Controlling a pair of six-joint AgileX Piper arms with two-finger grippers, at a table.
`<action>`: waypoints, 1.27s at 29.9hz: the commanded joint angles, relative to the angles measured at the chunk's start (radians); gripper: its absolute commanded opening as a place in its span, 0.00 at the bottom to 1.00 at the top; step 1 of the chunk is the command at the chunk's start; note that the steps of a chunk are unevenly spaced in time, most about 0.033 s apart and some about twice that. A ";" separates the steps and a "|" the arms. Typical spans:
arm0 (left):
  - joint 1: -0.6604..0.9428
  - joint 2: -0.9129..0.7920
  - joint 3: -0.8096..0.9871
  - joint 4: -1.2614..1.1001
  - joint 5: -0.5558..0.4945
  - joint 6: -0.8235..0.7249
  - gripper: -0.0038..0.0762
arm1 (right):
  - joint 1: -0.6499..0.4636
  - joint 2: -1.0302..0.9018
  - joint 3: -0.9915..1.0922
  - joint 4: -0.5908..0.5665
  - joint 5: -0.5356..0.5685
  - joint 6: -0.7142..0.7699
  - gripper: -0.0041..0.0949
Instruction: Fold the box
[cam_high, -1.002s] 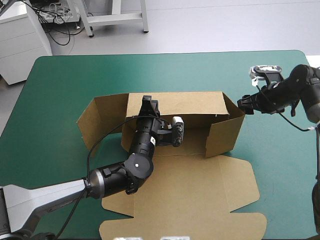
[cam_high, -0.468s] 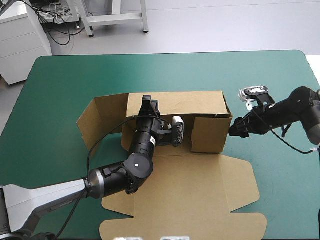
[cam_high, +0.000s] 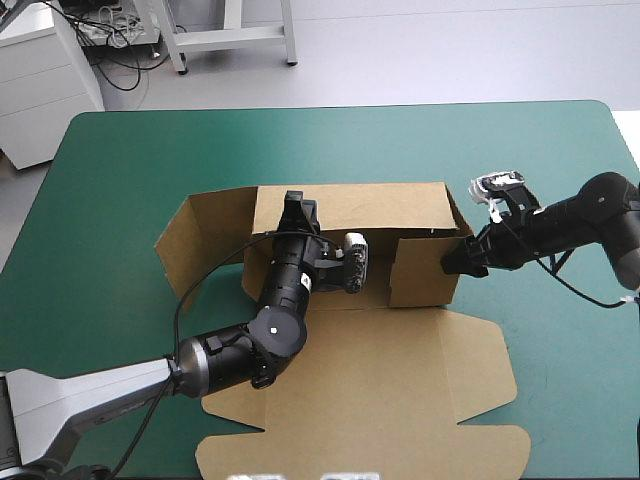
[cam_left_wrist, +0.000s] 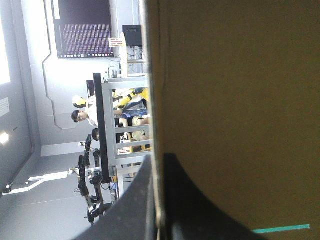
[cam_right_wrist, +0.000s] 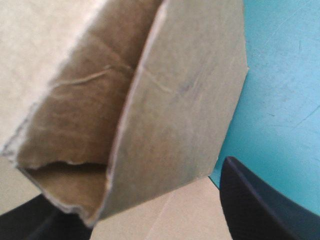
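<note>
Left end effector (cam_high: 293, 204) pinches the box (cam_high: 400, 370); right end effector (cam_high: 453, 265), spread, straddles it.

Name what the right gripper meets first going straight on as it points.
The right end flap of the box: the right gripper points straight into it, and the flap's edge stands between its open fingers. Touching or not is unclear.

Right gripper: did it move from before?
Yes. The right gripper went away from the table's right edge, pushing the box flap inward.

Left gripper (cam_high: 295, 203) pinched nearly closed, right gripper (cam_high: 453, 262) spread — arm outstretched
</note>
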 joint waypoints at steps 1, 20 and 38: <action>-0.006 -0.046 -0.029 0.117 0.045 -0.014 0.01 | -0.006 -0.040 0.008 0.101 -0.006 -0.053 0.65; -0.006 -0.046 -0.029 0.106 0.047 -0.022 0.01 | 0.263 -0.224 0.306 0.097 -0.703 -0.039 0.65; -0.006 -0.046 -0.029 0.106 0.048 -0.031 0.01 | 0.415 -0.224 0.388 0.098 -0.978 -0.005 0.03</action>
